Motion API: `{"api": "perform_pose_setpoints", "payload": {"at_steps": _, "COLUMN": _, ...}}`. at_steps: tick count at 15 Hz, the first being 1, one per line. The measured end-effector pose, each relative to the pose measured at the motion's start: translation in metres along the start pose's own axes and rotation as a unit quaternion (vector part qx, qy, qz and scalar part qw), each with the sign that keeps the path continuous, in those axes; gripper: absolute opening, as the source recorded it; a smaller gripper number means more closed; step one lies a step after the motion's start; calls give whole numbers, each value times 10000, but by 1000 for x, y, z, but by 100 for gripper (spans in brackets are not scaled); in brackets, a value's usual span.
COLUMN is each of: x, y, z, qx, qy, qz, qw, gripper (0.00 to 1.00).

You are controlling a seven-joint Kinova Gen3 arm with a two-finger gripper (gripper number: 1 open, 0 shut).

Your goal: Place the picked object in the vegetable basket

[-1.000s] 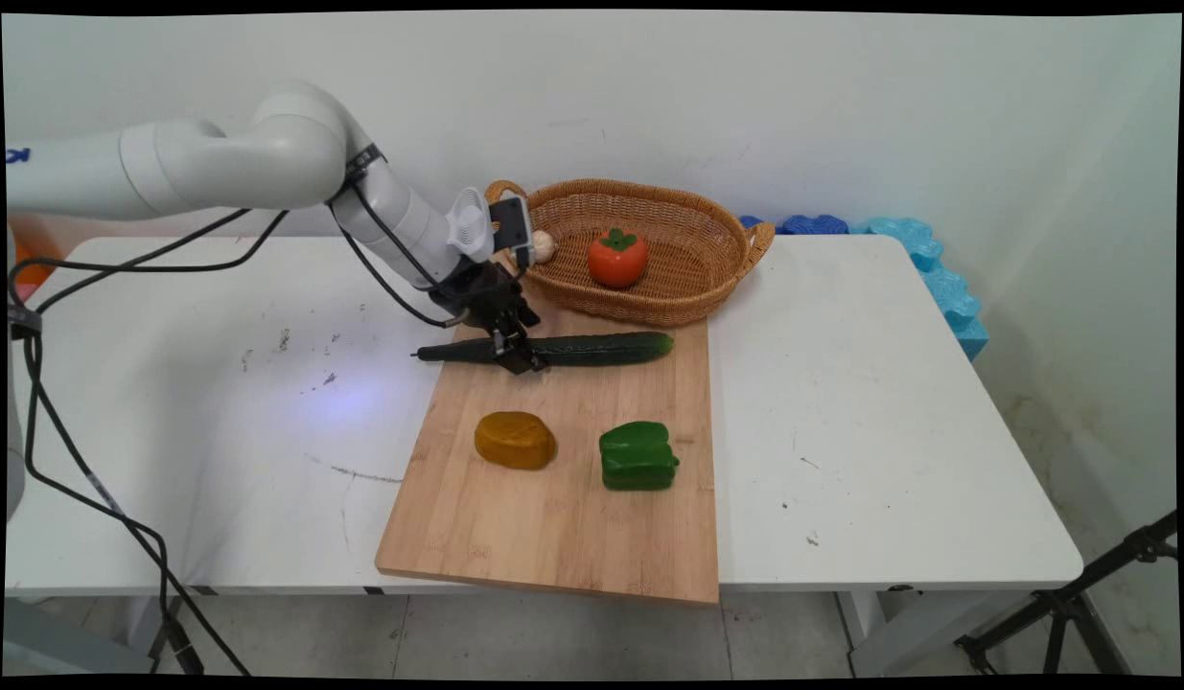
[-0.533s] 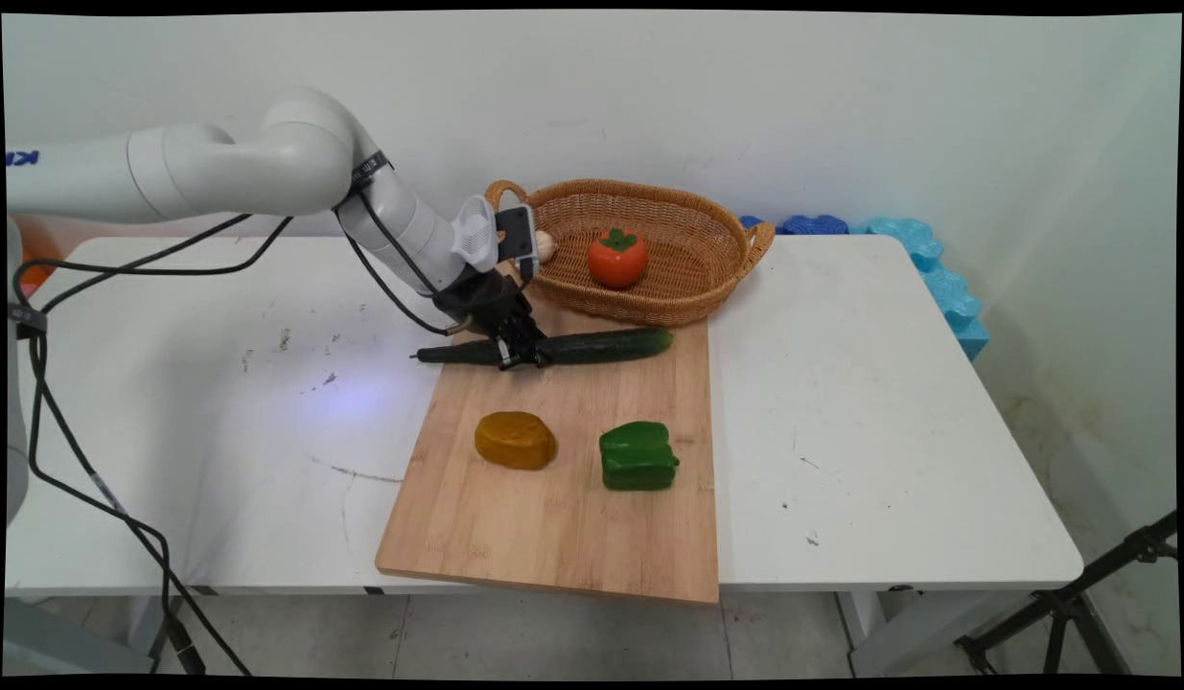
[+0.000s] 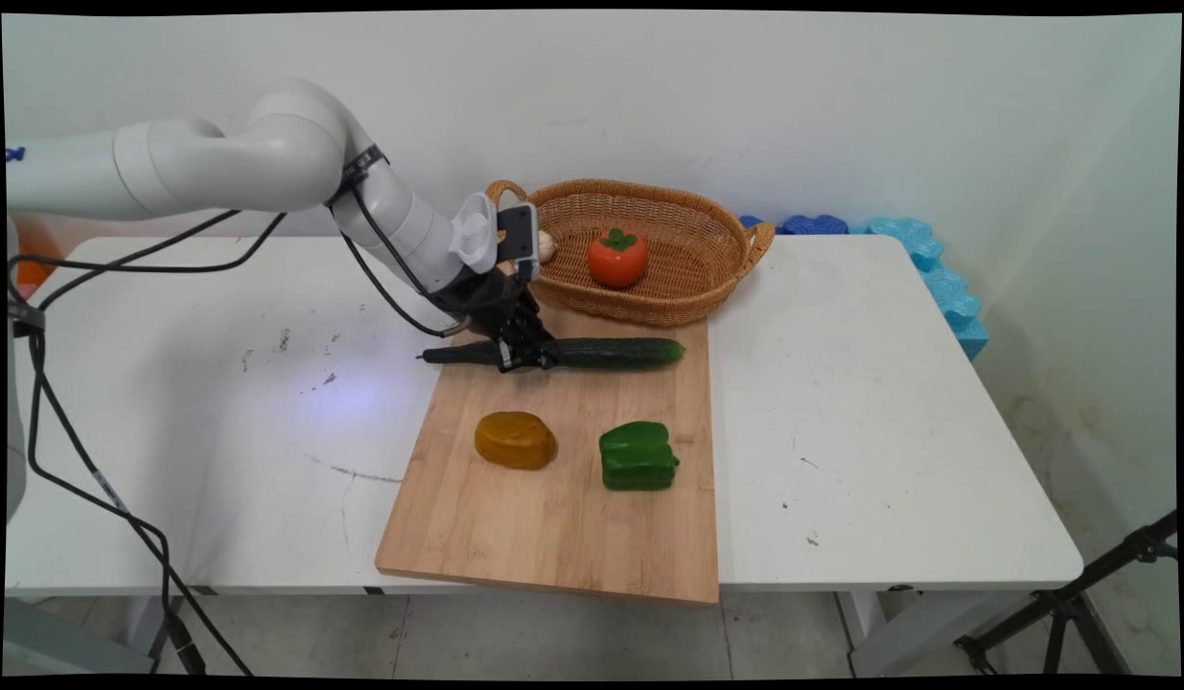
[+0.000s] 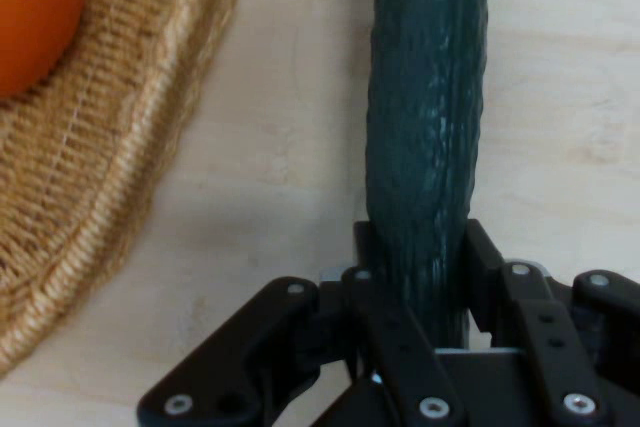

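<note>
A long dark green cucumber (image 3: 611, 352) lies along the far end of the wooden cutting board (image 3: 563, 517), its thin stem end past the board's left edge. My gripper (image 3: 522, 356) is shut on the cucumber left of its middle. In the hand view the cucumber (image 4: 428, 137) runs straight up from between the black fingers (image 4: 372, 277), and my gripper (image 4: 420, 287) clamps it on both sides. The wicker basket (image 4: 110, 177) lies just to the left there, with an orange fruit (image 4: 35, 7) in it.
The oval wicker basket (image 3: 707, 278) behind the board holds an orange persimmon (image 3: 617, 257) and a pale garlic bulb (image 3: 545, 246). A brown-yellow lump (image 3: 515, 440) and a green bell pepper (image 3: 638, 456) sit mid-board. Blue foam pieces (image 3: 937, 278) line the table's far right edge.
The gripper closed on the cucumber and has shifted it slightly right; its right tip now sits nearer the board's right edge.
</note>
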State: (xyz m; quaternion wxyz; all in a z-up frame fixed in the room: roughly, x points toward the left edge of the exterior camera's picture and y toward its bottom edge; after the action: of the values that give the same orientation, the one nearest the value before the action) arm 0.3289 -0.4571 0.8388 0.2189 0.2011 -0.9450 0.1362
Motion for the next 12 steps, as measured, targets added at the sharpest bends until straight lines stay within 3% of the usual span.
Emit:
{"api": "perform_pose_setpoints", "payload": {"at_steps": 5, "x": 12, "y": 4, "z": -21, "qx": 43, "qy": 150, "qz": 158, "qw": 9998, "gripper": 0}}
{"api": "perform_pose_setpoints", "payload": {"at_steps": 12, "x": 40, "y": -12, "z": -66, "qx": 331, "qy": 345, "qz": 422, "qw": 9980, "gripper": 0}}
